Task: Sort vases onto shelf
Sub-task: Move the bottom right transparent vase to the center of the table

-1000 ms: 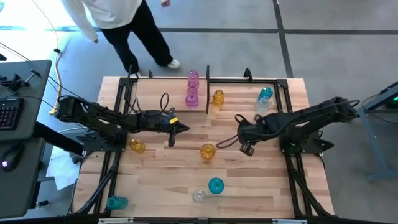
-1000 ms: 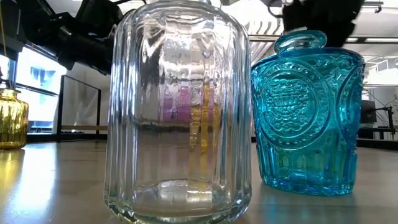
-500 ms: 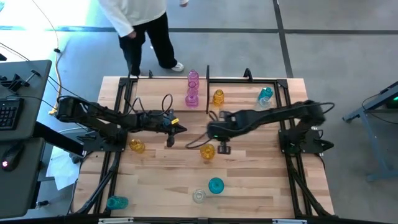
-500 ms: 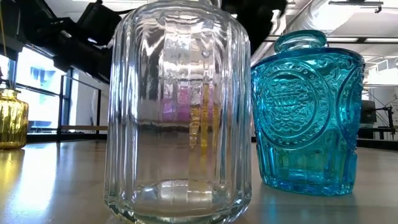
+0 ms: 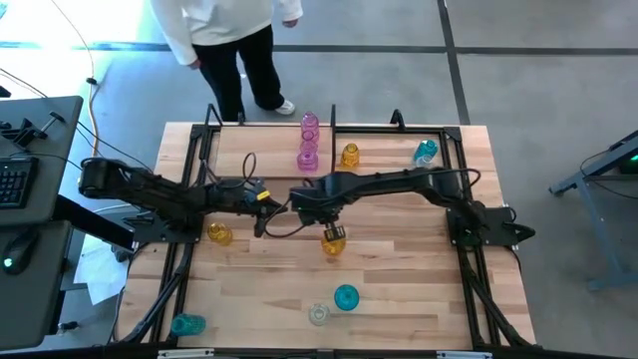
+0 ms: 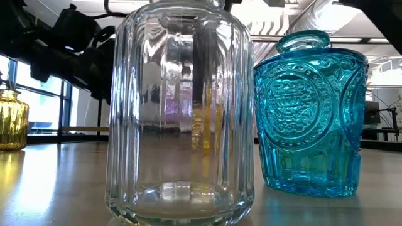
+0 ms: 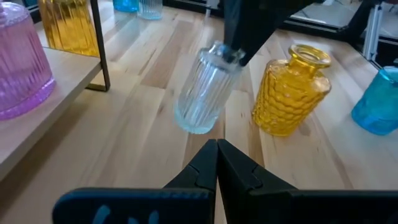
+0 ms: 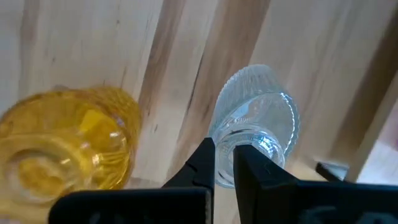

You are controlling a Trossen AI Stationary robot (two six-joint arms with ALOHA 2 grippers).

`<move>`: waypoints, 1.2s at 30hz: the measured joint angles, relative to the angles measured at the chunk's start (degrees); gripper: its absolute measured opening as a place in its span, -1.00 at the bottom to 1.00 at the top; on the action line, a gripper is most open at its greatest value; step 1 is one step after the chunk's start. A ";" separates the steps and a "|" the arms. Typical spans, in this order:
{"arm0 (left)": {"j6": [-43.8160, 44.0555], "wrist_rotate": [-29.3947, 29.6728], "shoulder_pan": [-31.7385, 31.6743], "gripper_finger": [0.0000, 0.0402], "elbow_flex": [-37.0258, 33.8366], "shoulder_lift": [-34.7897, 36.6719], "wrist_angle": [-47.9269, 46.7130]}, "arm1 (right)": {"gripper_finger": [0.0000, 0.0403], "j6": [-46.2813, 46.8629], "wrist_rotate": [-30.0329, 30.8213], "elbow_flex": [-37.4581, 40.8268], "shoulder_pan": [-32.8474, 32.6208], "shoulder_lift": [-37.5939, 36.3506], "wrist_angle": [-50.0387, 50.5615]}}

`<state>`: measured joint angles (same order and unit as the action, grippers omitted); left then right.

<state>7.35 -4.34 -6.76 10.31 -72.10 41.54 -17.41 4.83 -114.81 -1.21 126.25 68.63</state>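
Partly sorted: pink [image 5: 308,140], amber [image 5: 350,156] and teal [image 5: 426,152] vases stood on the shelf [image 5: 261,140] at 12 o'clock; five remained loose toward 6; right gripper [image 5: 311,211] clamped a clear vase [image 7: 204,96] mid-table; left gripper [image 5: 261,225] closed, empty.

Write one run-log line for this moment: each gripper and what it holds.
right gripper: shut on clear ribbed glass vase, lifted beside amber-yellow glass vase | left gripper: shut, empty, mid-table

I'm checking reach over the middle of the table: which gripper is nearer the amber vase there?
Right. The right gripper, carrying a clear vase, hangs just above the amber vase; the left gripper sits off to its side.
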 joint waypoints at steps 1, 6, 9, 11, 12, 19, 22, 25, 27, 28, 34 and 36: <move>0.04 0.00 0.00 -1.00 -0.37 0.59 -0.08 | -0.96 -0.65 -0.27 -0.34 0.23 0.59 -0.07; 0.13 0.00 0.04 -1.00 -0.94 2.06 -0.10 | -0.96 -1.76 -2.04 -0.39 1.70 2.07 -0.25; 0.09 0.00 0.04 -1.00 -0.94 2.06 -0.09 | -0.96 -2.16 -2.00 -0.39 2.26 2.02 -0.88; 0.09 0.00 0.04 -1.00 -0.94 2.04 -0.10 | -0.94 -2.16 -2.00 -0.37 2.58 2.02 -1.33; 0.09 0.00 0.04 -1.00 -0.94 2.04 -0.09 | -0.92 -2.18 -2.20 -0.38 2.72 2.02 -1.24; 0.10 0.00 0.04 -1.00 -0.94 2.04 -0.09 | -0.80 -1.94 -4.45 0.07 3.10 2.02 -2.63; 0.11 0.00 0.07 -1.00 -0.94 2.04 -0.10 | -0.74 -1.81 -4.43 0.07 3.10 2.02 -2.94; 0.53 0.00 0.07 -1.00 -0.94 2.04 -0.11 | -0.66 -1.58 -4.48 0.10 3.10 2.02 -3.77; 0.57 0.00 0.07 -1.00 -0.94 2.04 -0.11 | -0.58 -1.53 -4.44 0.10 3.10 2.02 -4.08; 0.57 0.00 0.07 -1.00 -0.94 2.04 -0.11 | -0.54 -1.42 -4.45 0.10 3.09 2.01 -4.09; 0.57 0.00 0.07 -1.00 -0.94 2.04 -0.11 | -0.30 -0.57 -3.82 -0.19 3.06 2.00 -4.58; 0.57 0.00 0.07 -1.00 -0.94 2.04 -0.13 | -0.27 0.34 -3.82 -1.36 3.06 1.97 -3.66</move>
<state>7.92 -4.34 -6.70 9.37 -70.06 41.41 -17.08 1.02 -116.17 1.85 128.22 64.97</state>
